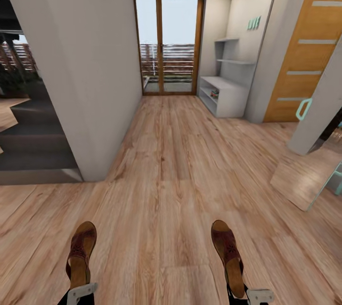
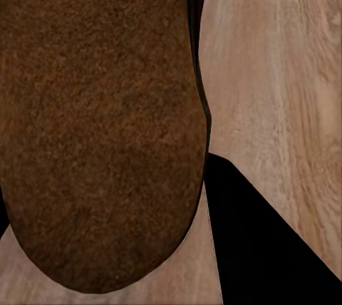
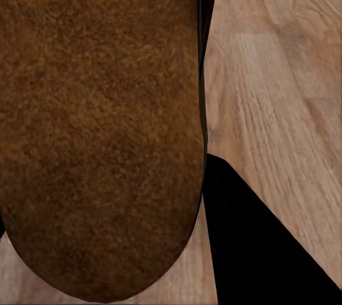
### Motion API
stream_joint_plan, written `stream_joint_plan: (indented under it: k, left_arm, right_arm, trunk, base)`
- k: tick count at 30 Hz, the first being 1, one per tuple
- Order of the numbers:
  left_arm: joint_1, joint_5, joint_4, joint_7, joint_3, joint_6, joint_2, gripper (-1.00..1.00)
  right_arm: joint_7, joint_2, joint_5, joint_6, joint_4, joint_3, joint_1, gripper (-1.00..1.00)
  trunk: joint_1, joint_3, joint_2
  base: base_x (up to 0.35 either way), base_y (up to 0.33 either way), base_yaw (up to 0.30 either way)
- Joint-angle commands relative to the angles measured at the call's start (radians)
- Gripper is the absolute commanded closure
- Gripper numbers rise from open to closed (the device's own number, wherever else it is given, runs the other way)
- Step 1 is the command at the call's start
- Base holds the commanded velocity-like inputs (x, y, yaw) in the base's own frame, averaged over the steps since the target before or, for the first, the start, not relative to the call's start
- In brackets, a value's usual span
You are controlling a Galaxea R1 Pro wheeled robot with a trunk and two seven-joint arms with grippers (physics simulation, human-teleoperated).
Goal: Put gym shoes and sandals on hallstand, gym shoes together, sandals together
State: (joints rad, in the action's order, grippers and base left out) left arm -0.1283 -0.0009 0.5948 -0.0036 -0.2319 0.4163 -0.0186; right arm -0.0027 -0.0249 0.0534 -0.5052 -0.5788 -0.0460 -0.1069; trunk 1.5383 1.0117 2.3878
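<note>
1. Corridor floor (image 1: 180, 162): light wood planks running from the robot to a glazed wood-framed door (image 1: 168, 41) at the far end.
2. Grey wall block (image 1: 80, 58) stands on the left; an orange door (image 1: 308, 44) is on the right.
3. Hallstand (image 1: 228, 91): light-grey, in the right-hand alcove near the glazed door, far from the robot; something small and coloured sits on a low shelf, too small to identify.
4. Left sandal (image 1: 80, 253): brown, toe pointing ahead, raised over the floor at the bottom left of the head view; its sole (image 2: 100, 120) is close to the left wrist camera.
5. Right sandal (image 1: 228, 255): same pose at the bottom right, sole (image 3: 100, 120) seen by the right wrist camera. The two sandals are well apart.
6. Left gripper (image 1: 81, 291) and right gripper (image 1: 259, 295): each sits at a sandal's heel; the fingers are pinching the sandals.
</note>
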Motion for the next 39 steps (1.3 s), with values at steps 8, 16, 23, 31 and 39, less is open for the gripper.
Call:
stream_joint_plan:
  k: [8,16,23,31,39]
  left_arm:
    - [-0.001,-0.004,-0.001,0.001,-0.001,0.002,0.000,1.00]
    - [-0.001,-0.004,-0.001,0.001,-0.001,0.002,0.000,1.00]
    - [-0.001,-0.004,-0.001,0.001,-0.001,0.002,0.000,1.00]
    - [-0.001,-0.004,-0.003,0.001,-0.001,0.002,0.000,1.00]
    - [-0.001,-0.004,-0.003,0.001,-0.001,0.002,-0.001,1.00]
  right_arm:
    - [0.001,0.002,0.002,-0.003,0.030,-0.002,-0.001,1.00]
    - [0.001,0.000,0.002,-0.004,0.034,-0.003,-0.001,1.00]
    - [0.001,0.000,0.002,-0.004,0.034,-0.003,-0.001,1.00]
    - [0.001,0.000,0.002,-0.004,0.034,-0.002,-0.001,1.00]
    - [0.001,0.000,0.002,-0.004,0.034,-0.002,-0.001,1.00]
  trunk:
    - [0.000,0.001,0.000]
    - [0.000,0.001,0.000]
    - [0.000,0.001,0.000]
    - [0.000,0.001,0.000]
    - [0.000,0.001,0.000]
  base:
    - [0.339,0.000,0.000]
    - [0.339,0.000,0.000]
    - [0.339,0.000,0.000]
    - [0.339,0.000,0.000]
    - [0.339,0.000,0.000]
